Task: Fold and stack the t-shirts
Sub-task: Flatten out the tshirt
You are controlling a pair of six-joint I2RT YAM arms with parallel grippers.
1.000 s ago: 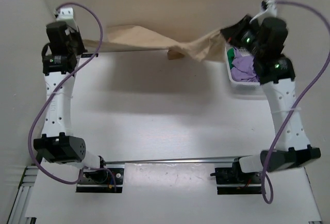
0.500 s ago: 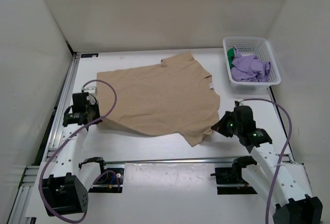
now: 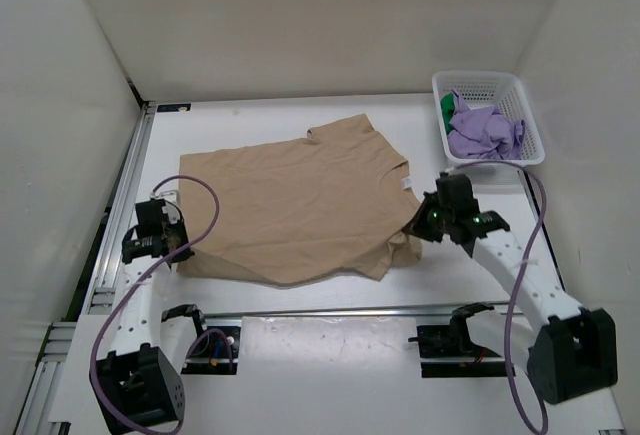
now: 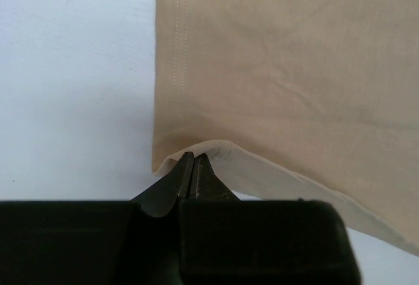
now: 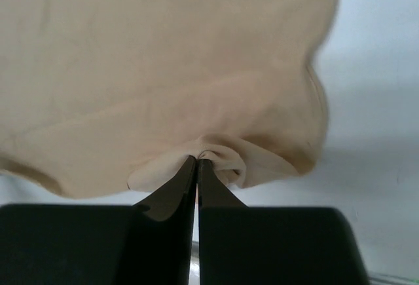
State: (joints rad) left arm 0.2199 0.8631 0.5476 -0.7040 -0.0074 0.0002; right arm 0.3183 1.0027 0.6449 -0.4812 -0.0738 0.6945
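Note:
A tan t-shirt [image 3: 295, 200] lies spread on the white table, neck toward the back right. My left gripper [image 3: 183, 246] is shut on the shirt's near-left corner; in the left wrist view the hem [image 4: 216, 151] curls over the closed gripper [image 4: 193, 158]. My right gripper [image 3: 412, 230] is shut on the shirt's near-right edge, where the cloth bunches; the right wrist view shows the pinched fold [image 5: 222, 157] at the closed gripper [image 5: 197, 162]. More shirts, purple [image 3: 480, 133] and green [image 3: 446, 105], sit in the basket.
A white plastic basket [image 3: 524, 105] stands at the back right corner. White walls close the table on the left, back and right. A metal rail [image 3: 330, 310] runs along the near edge by the arm bases.
One second ago both arms held the shirt high at the back. They brought it down onto the table. Since half a second ago the right gripper moved back and left, bunching the near-right edge.

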